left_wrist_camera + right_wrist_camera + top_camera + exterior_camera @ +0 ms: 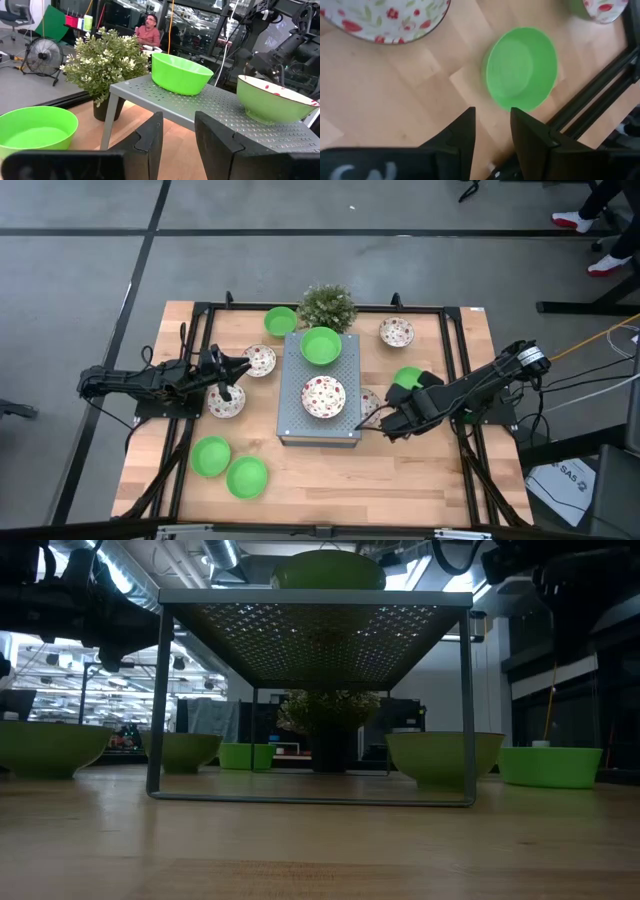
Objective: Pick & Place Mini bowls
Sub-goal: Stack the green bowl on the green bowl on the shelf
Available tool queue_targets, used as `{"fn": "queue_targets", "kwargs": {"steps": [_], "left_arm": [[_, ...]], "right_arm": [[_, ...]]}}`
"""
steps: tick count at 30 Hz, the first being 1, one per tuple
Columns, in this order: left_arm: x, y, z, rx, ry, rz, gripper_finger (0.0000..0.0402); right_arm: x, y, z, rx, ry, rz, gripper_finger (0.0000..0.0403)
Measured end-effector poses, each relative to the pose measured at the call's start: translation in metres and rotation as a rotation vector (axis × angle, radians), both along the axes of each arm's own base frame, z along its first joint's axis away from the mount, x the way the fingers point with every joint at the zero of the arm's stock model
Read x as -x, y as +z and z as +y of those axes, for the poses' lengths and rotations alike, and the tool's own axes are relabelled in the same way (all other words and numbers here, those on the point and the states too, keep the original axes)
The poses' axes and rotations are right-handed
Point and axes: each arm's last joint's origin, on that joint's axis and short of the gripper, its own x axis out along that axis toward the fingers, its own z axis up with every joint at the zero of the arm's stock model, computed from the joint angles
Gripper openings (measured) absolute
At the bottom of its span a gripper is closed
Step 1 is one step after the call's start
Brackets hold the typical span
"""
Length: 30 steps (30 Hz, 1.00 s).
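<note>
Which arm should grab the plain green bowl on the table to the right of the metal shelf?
The right arm. The right gripper is close beside that green bowl, and its wrist view shows the bowl just past its open fingers. The left gripper is on the other side of the shelf.

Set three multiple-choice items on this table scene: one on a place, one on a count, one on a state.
1. The potted plant stands: A on the rack; B on the table beside the rack; C in a bowl.
2. Bowls on the rack: A one; B two; C four.
3. The right hand is: A holding a bowl; B empty; C holding the plant.
Key: B, its pot is on the wood; B, one green bowl and one patterned bowl; B, nothing lies between its fingers.
</note>
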Motion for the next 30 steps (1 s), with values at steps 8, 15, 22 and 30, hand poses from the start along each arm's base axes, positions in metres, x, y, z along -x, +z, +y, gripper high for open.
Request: {"fn": "queue_targets", "kwargs": {"steps": [8, 15, 22, 30], "left_arm": [[0.0, 0.0, 0.0, 0.0, 0.0, 0.0, 0.0107], [0.0, 0.0, 0.0, 0.0, 0.0, 0.0, 0.0107], [0.0, 0.0, 0.0, 0.0, 0.0, 0.0, 0.0107], [0.0, 0.0, 0.0, 0.0, 0.0, 0.0, 0.0107]], "right_arm": [[-0.003, 0.0, 0.0, 0.025, -0.021, -0.054, 0.0123], [-0.007, -0.001, 0.001, 0.046, -0.017, -0.116, 0.0123], [-0.005, -0.021, -0.009, 0.047, -0.056, -0.07, 0.0123], [0.002, -0.043, -0.012, 0.048, -0.07, -0.018, 0.0123]]}}
